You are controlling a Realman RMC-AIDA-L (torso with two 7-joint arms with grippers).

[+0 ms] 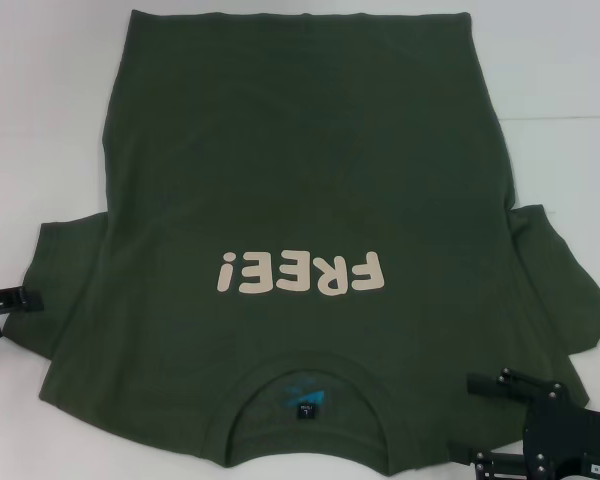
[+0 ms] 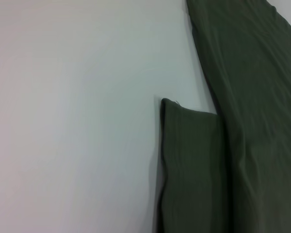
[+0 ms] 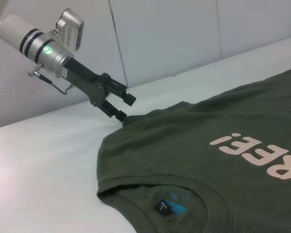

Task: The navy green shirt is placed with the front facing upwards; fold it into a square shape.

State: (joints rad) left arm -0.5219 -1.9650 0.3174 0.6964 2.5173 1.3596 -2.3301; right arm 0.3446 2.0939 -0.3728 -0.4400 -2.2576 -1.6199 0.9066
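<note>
The navy green shirt lay flat and unfolded on the white table, front up, collar nearest the robot and both short sleeves spread outward. Cream lettering on the chest read "FREE!". A small dark neck label sat inside the ribbed collar; its text was illegible. The left gripper hovered at the left sleeve edge, jaws parted and grasping nothing. The right gripper sat over the right shoulder, jaws parted.

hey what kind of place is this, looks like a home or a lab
Probably a lab test bench: a bare white table, white panel walls behind it, and only the navy green shirt laid out between the left pincer and right pincer.
</note>
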